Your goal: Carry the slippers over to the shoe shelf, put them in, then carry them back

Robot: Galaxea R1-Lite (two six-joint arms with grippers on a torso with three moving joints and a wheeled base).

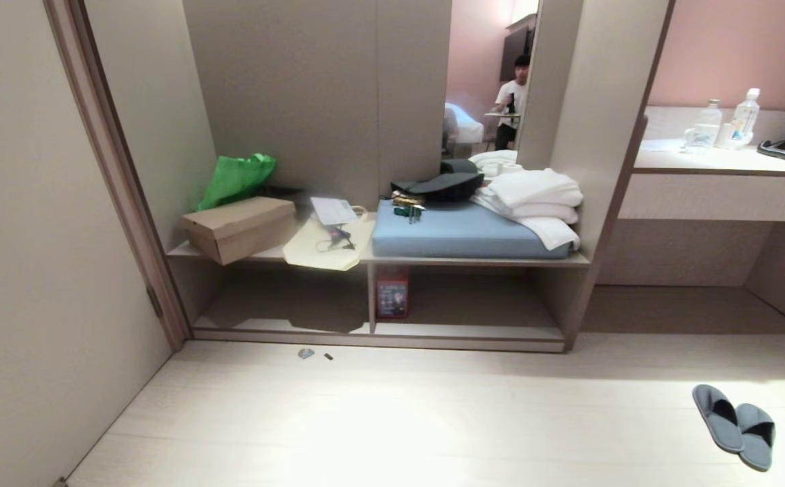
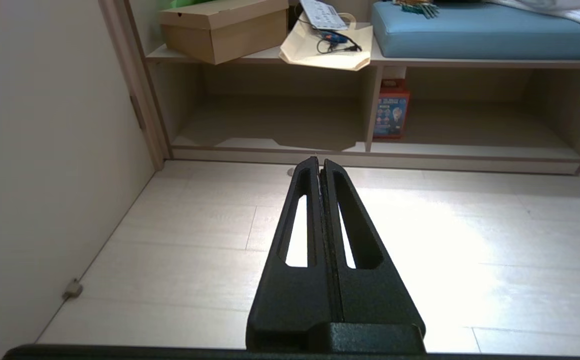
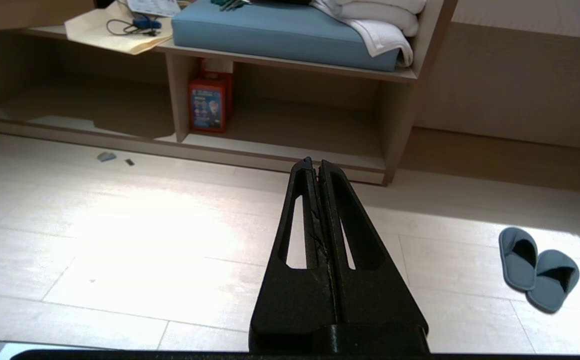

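Closest to the lens, each wrist view is filled by its own black hand: the left hand and the right hand both point steeply down over the pale plank floor, their long tapering fingers pressed together with nothing between them, each finger a matte, grainy plastic wedge with a slot cut through it. Neither arm shows in the head view. On the floor, well to the right and well apart from the bench unit, lie the slippers, a soft grey-blue fabric pair with rounded closed toes, side by side and touching, toes pointing away from the robot. Ahead stands the taupe wood-laminate bench unit, whose low part is split by an upright divider into two shallow open cubbies; the shoe shelf is the one on the right, and a small red box stands upright inside it against the divider. On the surface above sit a brown cardboard shoebox with a crumpled green bag behind it, a flat cream tote bag hanging over the front edge with a paper and a cable on it, a smooth blue cushion, dark clothing and folded white towels. Two clear bottles stand on the pale desk surface to the right. A person is reflected in the mirror strip behind.
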